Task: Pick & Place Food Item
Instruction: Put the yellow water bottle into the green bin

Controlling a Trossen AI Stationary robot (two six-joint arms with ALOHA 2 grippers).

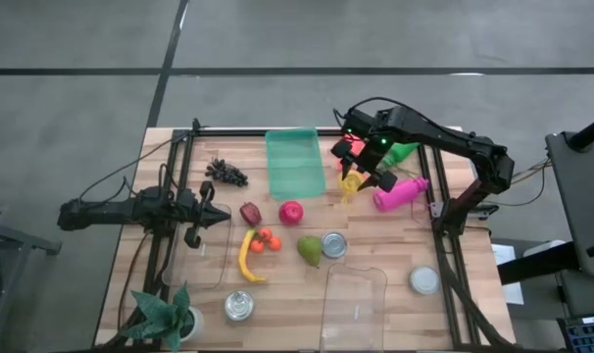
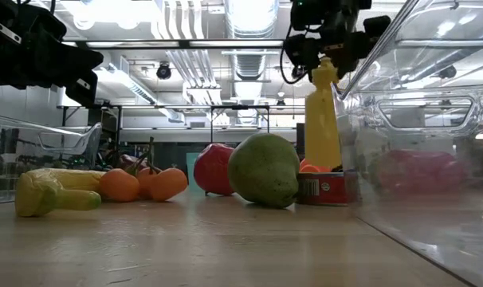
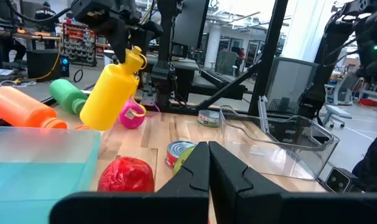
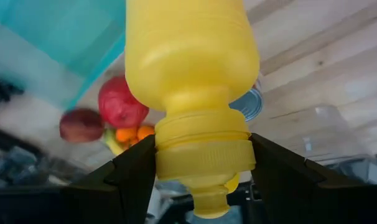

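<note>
Right end effector point(image 1: 357, 173) grips yellow bottle point(image 1: 350, 186) beside seemingly empty teal tray point(image 1: 295, 163).

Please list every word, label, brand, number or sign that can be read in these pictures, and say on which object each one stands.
No text can be read in any view.
Red can, beside the pear: its label carries print, too blurred to read.
Yellow bottle, held at its neck by the right tool: plain, no label.
Signs and screens in the room behind the table: too small to read.
</note>
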